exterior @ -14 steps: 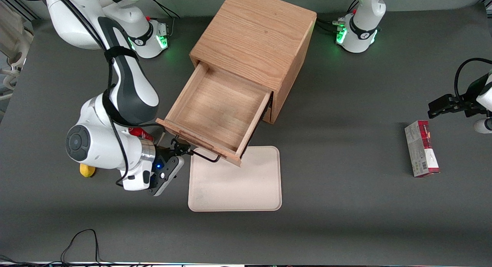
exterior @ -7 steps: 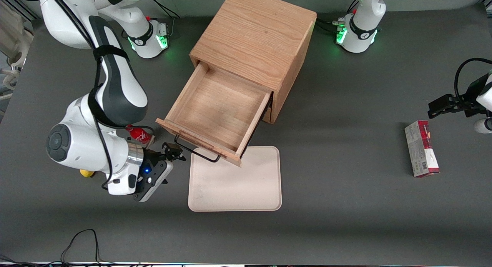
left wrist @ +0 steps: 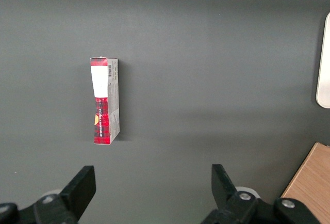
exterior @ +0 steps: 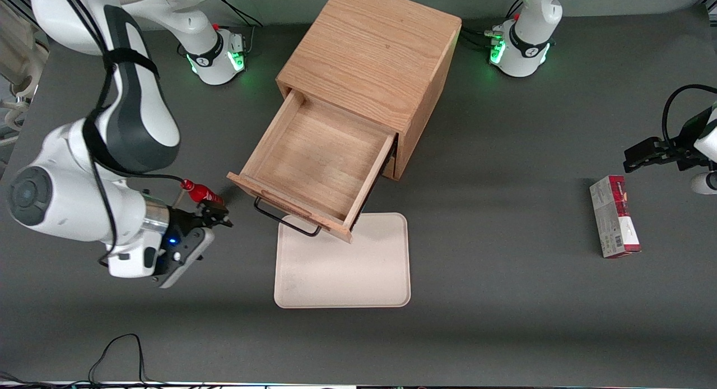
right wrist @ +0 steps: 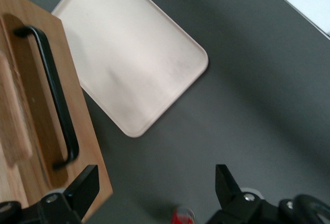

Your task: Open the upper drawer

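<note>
The upper drawer [exterior: 319,159] of the wooden cube cabinet [exterior: 372,64] stands pulled far out, its shallow tray body empty. Its thin black wire handle [exterior: 285,221] hangs free on the drawer front, seen also in the right wrist view [right wrist: 54,95]. My gripper [exterior: 215,214] is open and empty, off to the working arm's side of the handle and apart from it. In the right wrist view the gripper [right wrist: 154,193] spreads wide above the dark table, with the drawer front [right wrist: 31,126] beside one finger.
A pale pink tray [exterior: 343,263] lies on the table in front of the drawer, partly under its front. A small red bottle [exterior: 201,194] lies just by my gripper. A red and white box [exterior: 614,223] lies toward the parked arm's end.
My gripper has let go of the handle and drawn away toward the working arm's end of the table. The drawer has stayed pulled out. The red bottle is now uncovered.
</note>
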